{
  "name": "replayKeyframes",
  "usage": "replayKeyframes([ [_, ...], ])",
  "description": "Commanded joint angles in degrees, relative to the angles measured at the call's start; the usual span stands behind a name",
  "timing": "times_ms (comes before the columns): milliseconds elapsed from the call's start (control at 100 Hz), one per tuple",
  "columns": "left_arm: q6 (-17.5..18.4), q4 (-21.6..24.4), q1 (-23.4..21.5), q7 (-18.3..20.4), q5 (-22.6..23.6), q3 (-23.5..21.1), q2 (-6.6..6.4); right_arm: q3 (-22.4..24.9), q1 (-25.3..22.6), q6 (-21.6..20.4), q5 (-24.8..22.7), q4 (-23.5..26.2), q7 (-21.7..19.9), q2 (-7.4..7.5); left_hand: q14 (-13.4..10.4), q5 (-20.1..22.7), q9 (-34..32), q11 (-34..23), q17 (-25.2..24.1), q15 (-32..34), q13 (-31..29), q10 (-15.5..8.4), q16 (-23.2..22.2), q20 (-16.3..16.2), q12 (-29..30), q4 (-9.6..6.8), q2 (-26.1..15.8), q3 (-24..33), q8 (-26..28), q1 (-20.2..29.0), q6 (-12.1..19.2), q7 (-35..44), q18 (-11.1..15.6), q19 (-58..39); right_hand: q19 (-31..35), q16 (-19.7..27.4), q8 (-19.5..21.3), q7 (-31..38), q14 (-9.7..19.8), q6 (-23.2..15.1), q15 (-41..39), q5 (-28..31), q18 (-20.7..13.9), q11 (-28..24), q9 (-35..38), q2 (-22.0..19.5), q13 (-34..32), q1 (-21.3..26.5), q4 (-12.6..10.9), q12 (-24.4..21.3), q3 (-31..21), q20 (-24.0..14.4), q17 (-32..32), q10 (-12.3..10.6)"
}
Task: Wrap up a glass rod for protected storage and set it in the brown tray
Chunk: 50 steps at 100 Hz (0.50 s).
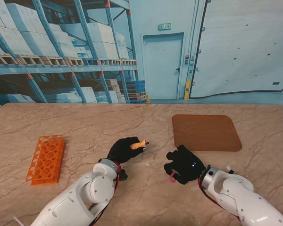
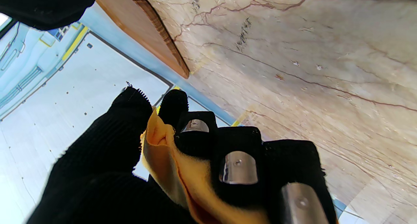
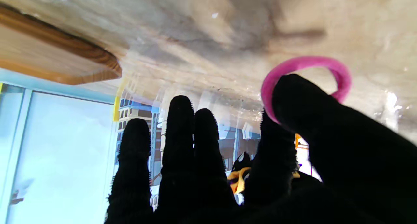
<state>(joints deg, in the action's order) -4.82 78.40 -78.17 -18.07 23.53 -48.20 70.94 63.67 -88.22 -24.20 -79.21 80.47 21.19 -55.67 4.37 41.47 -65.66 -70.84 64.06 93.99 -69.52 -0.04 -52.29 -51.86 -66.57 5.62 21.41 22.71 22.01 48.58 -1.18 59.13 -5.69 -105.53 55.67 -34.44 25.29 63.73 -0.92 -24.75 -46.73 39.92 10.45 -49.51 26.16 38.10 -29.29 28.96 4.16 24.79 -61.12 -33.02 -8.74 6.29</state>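
Note:
My left hand [image 1: 126,149] is shut on a rolled orange cloth [image 1: 138,144], whose end pokes out toward the tray. In the left wrist view the fingers [image 2: 237,165] curl over the folded orange cloth [image 2: 163,159]; no glass rod shows, so it may be hidden inside. My right hand [image 1: 185,165] moves low over the table a little to the right, with a pink elastic band [image 1: 172,177] at its thumb side. In the right wrist view the pink elastic band [image 3: 338,72] loops around the thumb tip [image 3: 299,97]. The brown tray [image 1: 206,133] lies farther from me, right of centre, with nothing in it.
An orange test tube rack [image 1: 46,159] lies at the left of the marble table [image 1: 85,122]. The tray's edge shows in both wrist views [image 2: 143,28] [image 3: 65,64]. The left hand with its cloth [image 3: 239,180] appears beyond the right fingers.

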Motion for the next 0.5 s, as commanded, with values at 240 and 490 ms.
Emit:
replayKeyframes([
  [240,2.2,-0.5,0.7,0.8,3.8,1.6,-0.74,2.6,-0.1,0.1,5.7,2.1,0.9,-2.02,3.6,3.1,-3.7,-5.3,-0.1,5.4,-3.2,-3.2,0.7,1.4,0.4,-0.49,1.0,-0.9,-1.1,-0.8,-1.6,1.7,4.2,-14.5,-1.2,-0.5,-4.3,-1.7,-0.5,4.3,-0.2,4.4,0.8,1.2,4.7,-3.8,-2.0,-0.3,3.2,-0.3,2.6,-1.2,-0.7,-0.8],
  [490,4.5,-0.8,1.5,2.2,8.0,2.9,-1.96,2.4,1.2,2.5,11.4,3.1,1.6,-3.95,0.8,3.3,-2.9,-5.9,0.3,5.9,-3.2,-3.6,0.9,0.7,0.3,-2.68,4.3,6.1,7.0,-15.6,-6.1,-4.7,8.0,-14.5,-0.5,-1.3,-5.4,-1.9,-1.6,6.5,-1.7,5.7,1.5,0.5,7.5,-4.8,-3.4,0.2,3.1,0.1,3.9,-1.5,-1.5,0.1],
])
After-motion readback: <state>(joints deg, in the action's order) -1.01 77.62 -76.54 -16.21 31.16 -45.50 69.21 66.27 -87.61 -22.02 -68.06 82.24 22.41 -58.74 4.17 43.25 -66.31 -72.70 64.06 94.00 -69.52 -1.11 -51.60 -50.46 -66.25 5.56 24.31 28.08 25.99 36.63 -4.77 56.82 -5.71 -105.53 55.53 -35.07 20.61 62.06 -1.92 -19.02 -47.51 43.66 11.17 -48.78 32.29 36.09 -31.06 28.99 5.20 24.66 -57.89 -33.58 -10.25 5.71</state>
